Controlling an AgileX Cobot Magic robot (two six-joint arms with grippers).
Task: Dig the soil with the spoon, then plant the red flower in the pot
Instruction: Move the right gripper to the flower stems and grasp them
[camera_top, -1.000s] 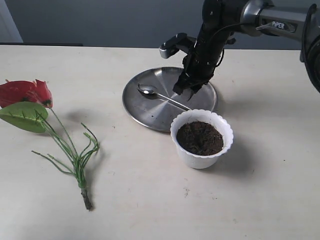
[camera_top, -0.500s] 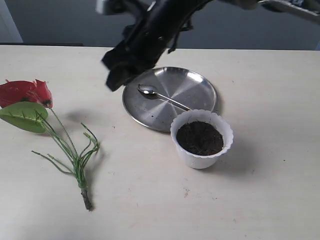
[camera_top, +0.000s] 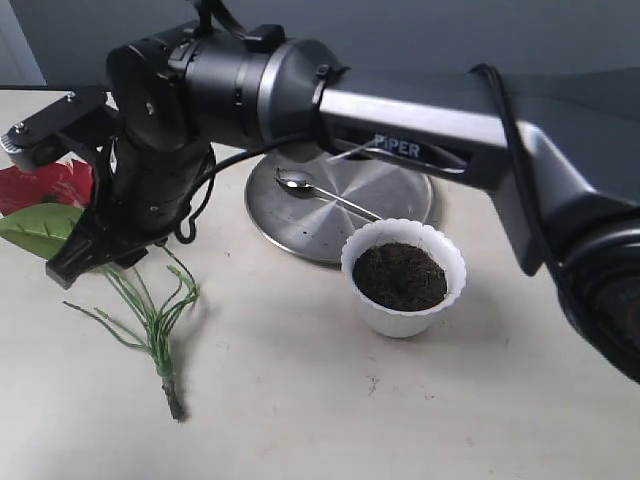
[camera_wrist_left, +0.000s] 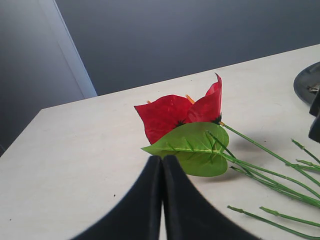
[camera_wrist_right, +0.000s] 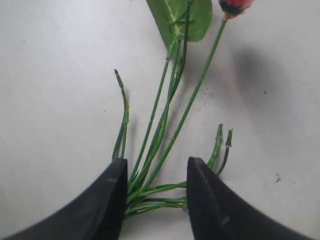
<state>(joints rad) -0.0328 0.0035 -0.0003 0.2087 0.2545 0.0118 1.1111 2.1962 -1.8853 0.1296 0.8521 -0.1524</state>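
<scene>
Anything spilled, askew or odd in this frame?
No spill: the soil sits inside the upright pot, the spoon on the plate. Only oddity: the right hand reaches across the middle, open, high above the stems of the red flower.

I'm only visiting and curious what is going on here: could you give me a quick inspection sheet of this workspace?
Surface: pale table, a few faint specks.
Job's things: red flower lies flat on the table; spoon rests on the steel plate; white pot upright, filled with soil.
Clutter: nothing seen.
Claws: right claw open, high above the flower's stems; left claw shut, empty, pointing at the blooms.
Cables: black cable along the right arm.
Surroundings: dark grey wall behind.
</scene>
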